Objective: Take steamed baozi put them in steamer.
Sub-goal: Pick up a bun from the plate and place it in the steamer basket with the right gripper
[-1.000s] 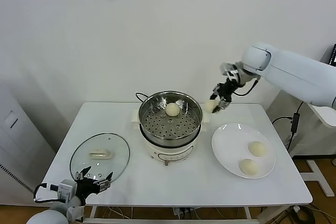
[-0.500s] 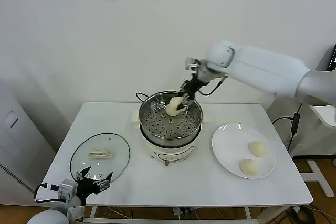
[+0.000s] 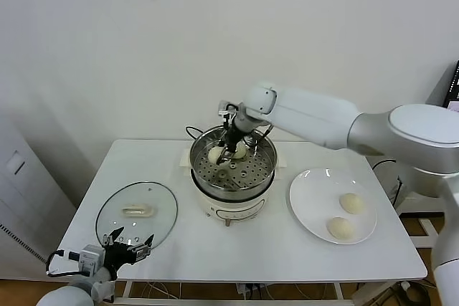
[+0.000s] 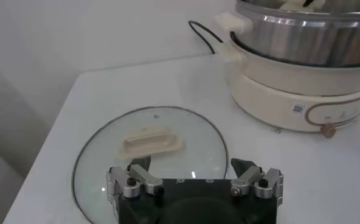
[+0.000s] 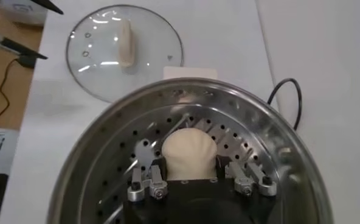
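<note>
A: Right gripper?
B: Reaching into the steamer, mid-table, pinching a bun over the tray's left side. Another bun is sitting just right of it.
A: Others?
B: Two buns lying on the plate, right side. Left gripper idling w/ fingers spread, near edge, by the lid.

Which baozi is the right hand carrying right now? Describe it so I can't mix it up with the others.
Find the steamer at mid-table, between the glass lid and the plate. Two buns sit over its perforated tray; yours is the held baozi, nearer the lid side, clamped in the right hand. The loose baozi beside it and the two plate baozi are ungripped.
</note>
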Controlling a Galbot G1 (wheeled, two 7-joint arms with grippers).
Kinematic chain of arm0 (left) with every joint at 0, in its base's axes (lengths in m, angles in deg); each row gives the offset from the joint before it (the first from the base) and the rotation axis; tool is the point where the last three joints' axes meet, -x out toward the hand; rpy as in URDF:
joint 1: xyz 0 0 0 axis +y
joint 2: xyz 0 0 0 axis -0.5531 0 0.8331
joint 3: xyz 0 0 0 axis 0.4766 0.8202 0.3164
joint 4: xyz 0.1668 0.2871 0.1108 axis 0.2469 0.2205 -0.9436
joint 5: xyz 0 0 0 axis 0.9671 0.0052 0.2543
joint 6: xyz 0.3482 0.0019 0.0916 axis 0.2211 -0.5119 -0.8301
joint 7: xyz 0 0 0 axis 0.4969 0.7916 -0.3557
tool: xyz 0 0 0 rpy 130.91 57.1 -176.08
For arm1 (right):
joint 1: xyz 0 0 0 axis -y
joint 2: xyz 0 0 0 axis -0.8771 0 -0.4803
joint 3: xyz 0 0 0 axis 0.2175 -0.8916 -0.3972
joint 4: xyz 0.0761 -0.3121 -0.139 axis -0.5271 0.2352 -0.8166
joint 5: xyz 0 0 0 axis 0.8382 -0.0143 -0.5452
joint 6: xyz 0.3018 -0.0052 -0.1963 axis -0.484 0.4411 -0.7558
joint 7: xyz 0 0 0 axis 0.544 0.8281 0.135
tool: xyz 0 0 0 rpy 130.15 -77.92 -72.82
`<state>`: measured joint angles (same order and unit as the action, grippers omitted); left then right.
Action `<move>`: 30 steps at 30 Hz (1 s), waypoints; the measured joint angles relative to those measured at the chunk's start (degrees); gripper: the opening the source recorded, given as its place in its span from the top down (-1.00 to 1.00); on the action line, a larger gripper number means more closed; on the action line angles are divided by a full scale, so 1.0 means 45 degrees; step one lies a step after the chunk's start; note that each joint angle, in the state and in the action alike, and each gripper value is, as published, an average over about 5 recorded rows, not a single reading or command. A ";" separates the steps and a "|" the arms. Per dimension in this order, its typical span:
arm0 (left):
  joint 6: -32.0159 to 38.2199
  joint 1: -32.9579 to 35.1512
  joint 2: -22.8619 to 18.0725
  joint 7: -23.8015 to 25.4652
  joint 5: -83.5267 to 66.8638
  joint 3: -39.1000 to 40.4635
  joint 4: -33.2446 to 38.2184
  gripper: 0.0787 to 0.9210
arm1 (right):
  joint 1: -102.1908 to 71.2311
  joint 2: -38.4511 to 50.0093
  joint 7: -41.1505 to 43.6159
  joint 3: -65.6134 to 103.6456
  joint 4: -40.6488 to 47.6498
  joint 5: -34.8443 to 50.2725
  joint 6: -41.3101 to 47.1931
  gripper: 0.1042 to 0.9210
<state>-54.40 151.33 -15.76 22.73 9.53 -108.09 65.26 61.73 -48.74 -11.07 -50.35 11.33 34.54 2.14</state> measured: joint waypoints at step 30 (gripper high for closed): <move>0.0035 0.0242 0.0013 0.0018 -0.0090 -0.0198 0.0244 -0.77 | -0.0056 0.0018 0.0109 0.0179 0.0184 -0.0081 0.0375 -0.76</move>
<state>-54.24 152.42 -15.70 22.81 9.13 -108.98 66.36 61.48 -48.65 -10.58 -49.54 12.16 34.18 3.83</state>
